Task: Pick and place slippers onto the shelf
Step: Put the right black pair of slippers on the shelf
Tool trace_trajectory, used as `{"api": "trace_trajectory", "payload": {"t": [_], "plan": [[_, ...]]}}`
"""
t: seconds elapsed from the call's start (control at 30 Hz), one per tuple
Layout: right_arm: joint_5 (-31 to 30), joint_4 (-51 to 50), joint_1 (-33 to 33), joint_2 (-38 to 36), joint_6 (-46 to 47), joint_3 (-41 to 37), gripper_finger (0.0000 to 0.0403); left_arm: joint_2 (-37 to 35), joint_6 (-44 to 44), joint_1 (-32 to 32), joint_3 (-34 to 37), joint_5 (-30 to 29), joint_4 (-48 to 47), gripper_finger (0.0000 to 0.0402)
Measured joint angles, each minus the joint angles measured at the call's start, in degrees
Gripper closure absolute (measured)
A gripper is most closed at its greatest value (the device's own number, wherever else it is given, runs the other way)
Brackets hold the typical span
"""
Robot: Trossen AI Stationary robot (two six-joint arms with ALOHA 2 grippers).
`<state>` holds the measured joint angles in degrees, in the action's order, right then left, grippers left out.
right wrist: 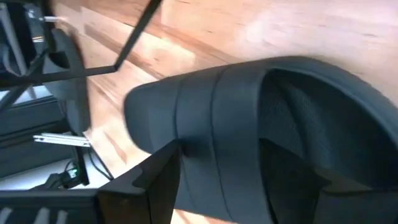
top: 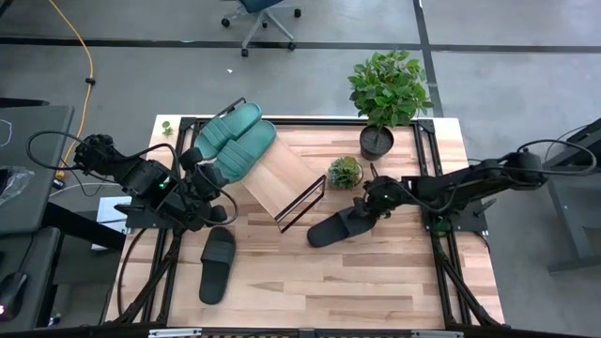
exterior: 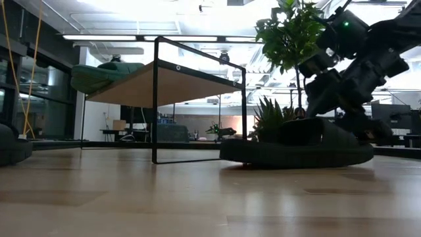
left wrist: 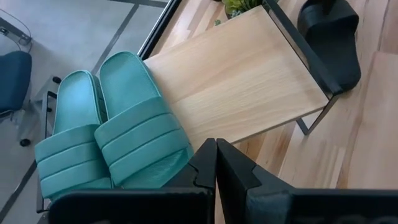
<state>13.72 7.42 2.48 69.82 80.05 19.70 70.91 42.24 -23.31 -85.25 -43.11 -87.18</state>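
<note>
Two teal slippers (top: 235, 143) lie side by side on the far left part of the slanted wooden shelf (top: 286, 174), also seen in the left wrist view as slippers (left wrist: 118, 137) on the shelf board (left wrist: 242, 81). My left gripper (top: 208, 180) (left wrist: 216, 163) is shut beside the near teal slipper's end. One black slipper (top: 218, 265) lies flat on the table's near left. My right gripper (top: 369, 210) (right wrist: 249, 186) is at the strap of the other black slipper (top: 336, 227) (exterior: 296, 150), right of the shelf. My left gripper's shut fingertips (left wrist: 208, 158) stand at the edge of the near teal slipper; I cannot tell whether they touch it. My right gripper takes the black slipper across its strap (right wrist: 205, 124), one finger (right wrist: 155, 180) against the strap's outer side, the other past the strap's opening. It comes slanting down from the table's right. The sole (exterior: 296, 161) lies on the table.
A tall potted plant (top: 387, 94) and a small succulent (top: 345, 173) stand just beyond the right gripper. The shelf's black wire frame (top: 305, 202) juts toward the right black slipper. Bare tabletop (top: 376, 282) lies along the near side.
</note>
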Motion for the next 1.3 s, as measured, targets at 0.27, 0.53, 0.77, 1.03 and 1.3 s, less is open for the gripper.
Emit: {"api": "trace_trajectory", "payload": {"t": [0.27,0.53,0.77,1.03,1.3], "plan": [[-0.29,6.21,0.00,3.04,-0.31,0.02,0.0261,-0.33,-0.18,0.00,-0.02,0.44,-0.49,0.0401],[0.08,6.06,-0.02,2.71,-1.06,0.02,0.0347,-0.37,-0.24,0.00,-0.02,0.47,-1.35,0.0401],[0.87,5.63,-2.38,0.50,-1.50,0.04,0.0380,-0.37,-0.24,0.00,-0.02,0.48,-1.81,0.0401],[-0.99,4.88,-8.01,-7.69,2.51,0.04,0.0385,-0.54,-0.37,0.02,-0.02,0.78,-2.87,0.0401],[-4.33,8.48,-13.52,-17.89,6.58,0.17,0.0385,-1.75,-0.49,0.02,-0.04,0.59,-2.86,0.0401]]}}
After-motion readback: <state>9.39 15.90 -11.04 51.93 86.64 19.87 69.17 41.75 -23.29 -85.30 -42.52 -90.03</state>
